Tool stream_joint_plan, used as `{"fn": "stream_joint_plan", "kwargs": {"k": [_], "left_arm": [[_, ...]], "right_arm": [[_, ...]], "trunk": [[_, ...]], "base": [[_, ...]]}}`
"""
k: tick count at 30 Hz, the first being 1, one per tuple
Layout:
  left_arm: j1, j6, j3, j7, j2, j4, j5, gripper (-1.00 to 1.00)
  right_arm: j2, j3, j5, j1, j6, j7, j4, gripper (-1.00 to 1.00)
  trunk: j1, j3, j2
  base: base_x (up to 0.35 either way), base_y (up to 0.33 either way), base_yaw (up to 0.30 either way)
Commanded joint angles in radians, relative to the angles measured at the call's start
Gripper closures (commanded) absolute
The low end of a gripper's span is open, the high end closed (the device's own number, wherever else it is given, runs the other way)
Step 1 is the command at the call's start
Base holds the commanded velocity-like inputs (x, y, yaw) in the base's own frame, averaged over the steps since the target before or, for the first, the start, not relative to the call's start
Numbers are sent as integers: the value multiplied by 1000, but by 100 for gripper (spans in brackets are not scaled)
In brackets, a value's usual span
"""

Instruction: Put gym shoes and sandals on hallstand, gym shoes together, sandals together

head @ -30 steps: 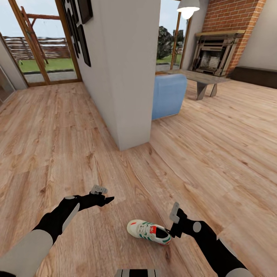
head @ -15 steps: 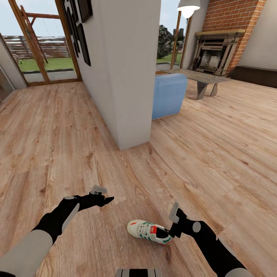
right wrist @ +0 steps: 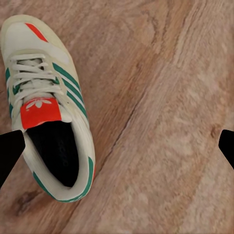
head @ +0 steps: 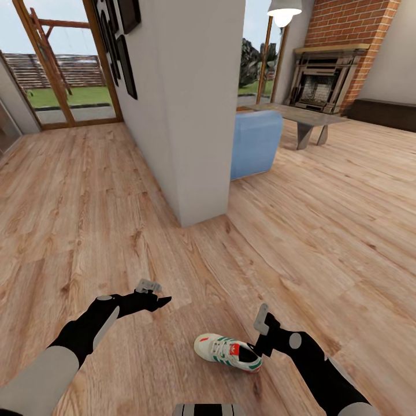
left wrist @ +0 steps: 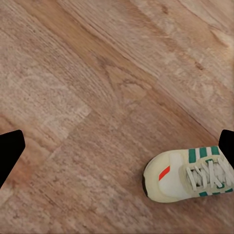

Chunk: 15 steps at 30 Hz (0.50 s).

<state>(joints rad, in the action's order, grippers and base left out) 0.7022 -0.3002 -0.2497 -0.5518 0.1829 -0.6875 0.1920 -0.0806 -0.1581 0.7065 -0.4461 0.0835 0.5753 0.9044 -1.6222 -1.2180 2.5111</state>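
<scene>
Head view: one gym shoe point(head: 227, 352) lies flat on the corridor floor point(head: 86, 190), low in the picture between the two arms, toe toward the robot's left, heel toward the right arm. Against the picture from 0.5 s ago the whole scene has slid a bit: the shoe sits slightly lower and further right, and the white wall end point(head: 190, 110), blue sofa point(head: 255, 143) and fireplace point(head: 320, 81) have shifted a touch too. That reads as the camera moving, not the shoe. Both arms hold the same pose in the picture as before.

The left pincer point(head: 159, 301) hangs over bare planks, up and to the left of the shoe, well apart from it; from this view it's not possible to tell whether it is open. The right pincer point(head: 259, 350) sits just beside the shoe's heel; whether it touches is unclear, and its fingers are hidden by its own body here.

Left wrist view: two dark fingertips point(left wrist: 9, 151) at opposite edges, wide gap, floor and part of the shoe between them. Pincer open. The shoe's toe and laces lie toward one corner, by the right-hand tip.

Right wrist view: fingertips point(right wrist: 9, 153) likewise at opposite edges, spread wide, not gripping. One tip overlaps the shoe's heel-side rim in the picture; contact can't be judged. Shoe upright on its sole, opening facing the camera, red-orange tongue label visible.
</scene>
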Motion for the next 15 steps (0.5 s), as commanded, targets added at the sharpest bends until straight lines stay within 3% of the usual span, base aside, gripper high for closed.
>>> {"fn": "stream_joint_plan", "kwargs": {"k": [1, 15], "left_arm": [[0, -9, -4, 1, 1, -1, 11, -100], [0, -9, -3, 2, 1, -1, 10, -100]], "right_arm": [[-1, -3, 4, 0, 5, 3, 3, -100], [-1, -4, 4, 0, 5, 3, 4, -100]], "trunk": [[0, -1, 0], [0, -1, 0]], "base": [[3, 3, 0], [55, 36, 0]]}}
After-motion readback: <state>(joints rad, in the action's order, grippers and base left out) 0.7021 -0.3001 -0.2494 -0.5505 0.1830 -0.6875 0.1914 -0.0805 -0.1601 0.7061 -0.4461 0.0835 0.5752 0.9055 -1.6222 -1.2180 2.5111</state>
